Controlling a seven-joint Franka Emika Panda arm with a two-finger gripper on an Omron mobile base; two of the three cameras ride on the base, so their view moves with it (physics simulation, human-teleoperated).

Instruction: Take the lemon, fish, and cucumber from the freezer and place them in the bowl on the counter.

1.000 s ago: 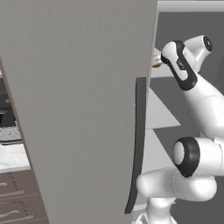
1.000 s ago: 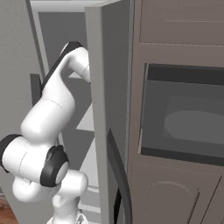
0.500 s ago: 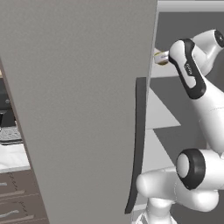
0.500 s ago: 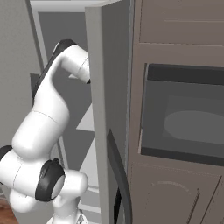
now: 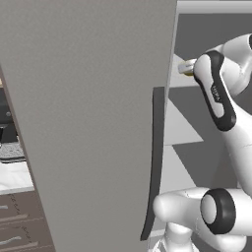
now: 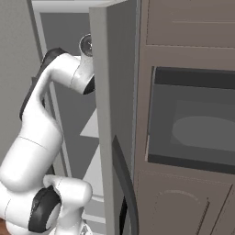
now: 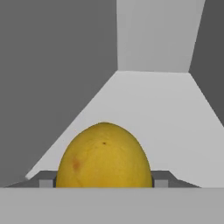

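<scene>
The yellow lemon (image 7: 104, 159) sits between my two fingertips (image 7: 46, 181), touching both, so my gripper (image 7: 104, 181) is shut on it. Behind it run a pale shelf (image 7: 148, 113) and the grey inner walls of the freezer. In the left base view my gripper (image 5: 187, 66) is inside the freezer at upper-shelf height, just past the edge of the open grey freezer door (image 5: 88, 123) with its dark vertical handle (image 5: 155, 162). The other door (image 6: 108, 114) hides my hand in the right base view.
Pale freezer shelves (image 5: 182, 133) lie below my hand. A strip of white counter (image 5: 15, 174) over grey-brown drawers (image 5: 19, 226) shows left of the door. A built-in oven (image 6: 193, 119) in brown cabinetry stands right of the freezer.
My arm's lower joint has moved down, and the hand with the lemon shifted slightly right in the left base view. The door has not moved.
</scene>
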